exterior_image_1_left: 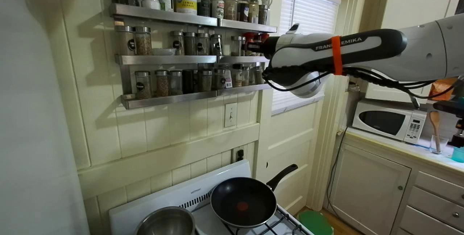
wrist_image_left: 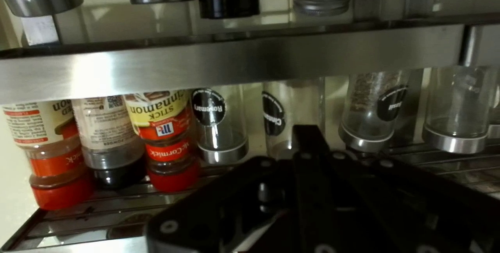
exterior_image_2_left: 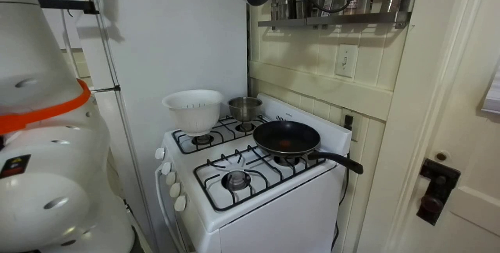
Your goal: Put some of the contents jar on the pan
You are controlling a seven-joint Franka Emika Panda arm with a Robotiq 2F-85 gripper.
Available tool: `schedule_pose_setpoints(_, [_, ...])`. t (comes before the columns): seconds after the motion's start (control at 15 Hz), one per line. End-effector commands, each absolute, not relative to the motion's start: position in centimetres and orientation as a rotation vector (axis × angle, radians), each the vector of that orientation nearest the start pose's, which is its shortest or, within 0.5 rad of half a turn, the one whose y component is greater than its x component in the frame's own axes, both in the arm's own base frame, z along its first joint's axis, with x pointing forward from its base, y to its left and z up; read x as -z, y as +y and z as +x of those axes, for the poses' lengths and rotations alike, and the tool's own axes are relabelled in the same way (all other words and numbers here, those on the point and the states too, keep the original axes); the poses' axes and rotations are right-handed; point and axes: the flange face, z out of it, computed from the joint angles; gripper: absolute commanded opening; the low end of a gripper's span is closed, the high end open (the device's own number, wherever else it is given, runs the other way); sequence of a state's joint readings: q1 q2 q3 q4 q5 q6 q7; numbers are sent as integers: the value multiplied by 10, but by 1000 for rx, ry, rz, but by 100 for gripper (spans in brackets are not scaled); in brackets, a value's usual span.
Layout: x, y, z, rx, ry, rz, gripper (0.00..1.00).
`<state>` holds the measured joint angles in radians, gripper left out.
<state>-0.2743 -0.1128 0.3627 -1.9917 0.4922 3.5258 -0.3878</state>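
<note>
jars (exterior_image_1_left: 190, 44) upright on the middle tier of the rack (exterior_image_1_left: 163, 60). can't tell which one is wanted. most look like glass with steel lids (exterior_image_1_left: 143, 29), so expect light, stiff, slick, breakable. i'd grip around mid-body, below the lid, modest force; lid probably has to come off before anything pours.

pan (exterior_image_1_left: 243, 195) is on the stove (exterior_image_2_left: 281, 206), below the rack in both exterior views, nothing seen in it. should be stiff; no need to hold it, handle (exterior_image_1_left: 282, 175) only if it must shift.

gripper (wrist_image_left: 309, 139) is at the rack's middle tier, tips together, holding nothing i can see. wrist view is upside down; tips overlap the cinnamon jar (wrist_image_left: 293, 108), contact unclear. needs to spread before any grab.

arm (exterior_image_1_left: 366, 55) right of the rack in an exterior view, forearm near level, wrist end toward the rack.
</note>
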Motion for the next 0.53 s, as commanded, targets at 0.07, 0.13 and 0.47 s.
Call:
schedule_pose_setpoints(0.07, [-694, 6, 544, 2296, 151, -2186, 0])
schedule_pose_setpoints(0.13, [-694, 6, 546, 2300, 154, -2180, 0])
schedule_pose_setpoints(0.47, [-691, 5, 555, 2333, 155, -2152, 0])
